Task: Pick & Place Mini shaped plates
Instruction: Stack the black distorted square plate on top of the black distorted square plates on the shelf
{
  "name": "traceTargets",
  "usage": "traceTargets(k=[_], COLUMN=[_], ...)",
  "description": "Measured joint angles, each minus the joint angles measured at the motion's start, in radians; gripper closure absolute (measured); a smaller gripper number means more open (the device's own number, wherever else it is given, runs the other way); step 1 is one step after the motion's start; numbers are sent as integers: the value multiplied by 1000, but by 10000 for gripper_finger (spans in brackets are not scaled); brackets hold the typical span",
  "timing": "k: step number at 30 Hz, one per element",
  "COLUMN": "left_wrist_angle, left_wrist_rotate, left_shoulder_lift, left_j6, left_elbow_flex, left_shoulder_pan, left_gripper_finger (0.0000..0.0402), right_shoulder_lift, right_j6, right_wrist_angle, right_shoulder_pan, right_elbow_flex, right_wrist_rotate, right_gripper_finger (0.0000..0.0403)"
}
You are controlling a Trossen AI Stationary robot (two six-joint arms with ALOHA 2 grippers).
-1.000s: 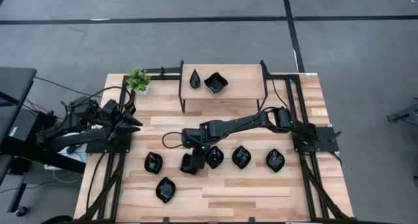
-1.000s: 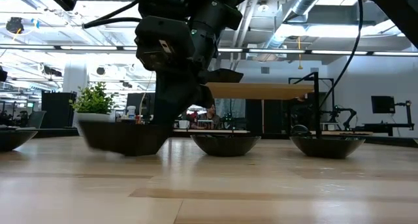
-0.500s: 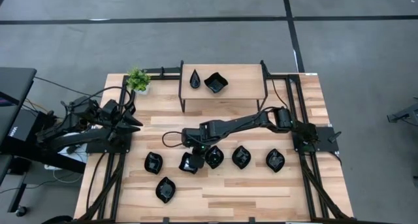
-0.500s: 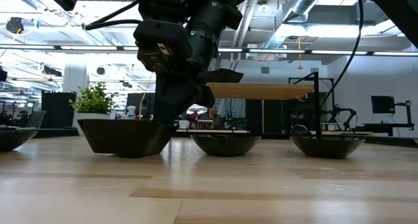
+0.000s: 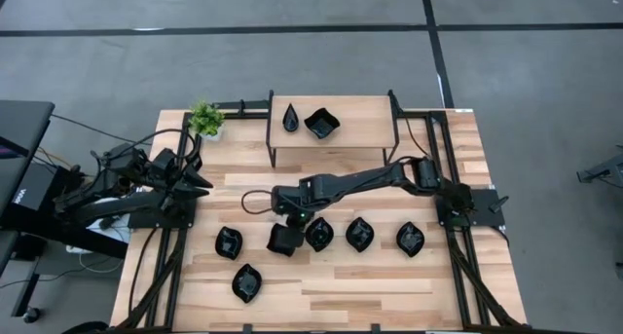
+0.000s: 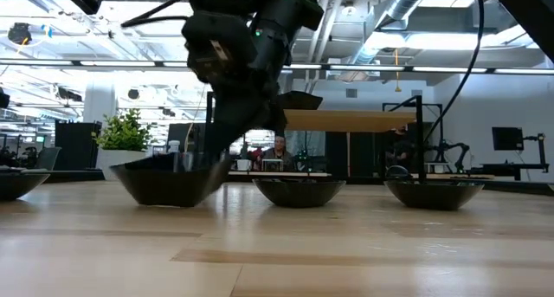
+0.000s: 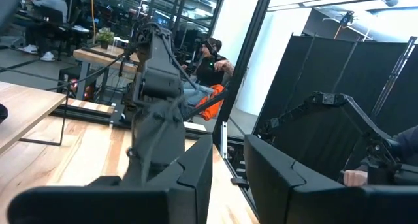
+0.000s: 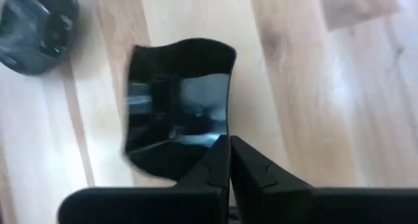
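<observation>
The left arm is resting folded at the left edge of the desk, its left pincer pointing toward the middle and carrying nothing; its two fingers are standing slightly apart with a narrow gap between them. Just behind it, at the back left corner, a small green potted plant is standing.

In the front row, a wavy-edged plate is lying at the left, and a leaf-shaped plate is lying nearer the front edge, below and slightly right of it. Next comes the square plate, which the right pincer is gripping by its rim: in the right wrist view the fingers are pressed together on the near edge of this plate, so the pincer is clamped on it. In the low view the same plate is sitting low at the desk surface, slightly tilted; whether it is fully touching the wood cannot be told. The right arm is reaching diagonally from its base at the right edge.

Just right of the held plate, three more plates are lying in a row: one beside it, another near it, and the last farthest right.

On the raised shelf at the back, a narrow teardrop plate and a wavy square plate are sitting side by side.
</observation>
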Motion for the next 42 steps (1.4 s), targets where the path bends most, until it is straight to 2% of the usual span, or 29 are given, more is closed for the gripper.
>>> traceTargets(k=[6,21,31,42], left_wrist_angle=[0,0,0,0], left_wrist_rotate=[1,-1,-1,-1], left_shoulder_lift=[0,0,0,0], left_j6=[0,0,0,0], left_elbow_flex=[0,0,0,0], left_shoulder_pan=[0,0,0,0], left_gripper_finger=[311,311,311,311], right_shoulder_lift=[-41,-29,-29,-29], right_j6=[-4,-38,-38,-47], right_wrist_angle=[-15,-25,-14,-13], right_shoulder_pan=[-22,-40,-40,-41], right_elbow_flex=[0,-28,-47,-52], right_wrist_rotate=[1,-1,0,20], right_gripper_finger=[403,398,349,311])
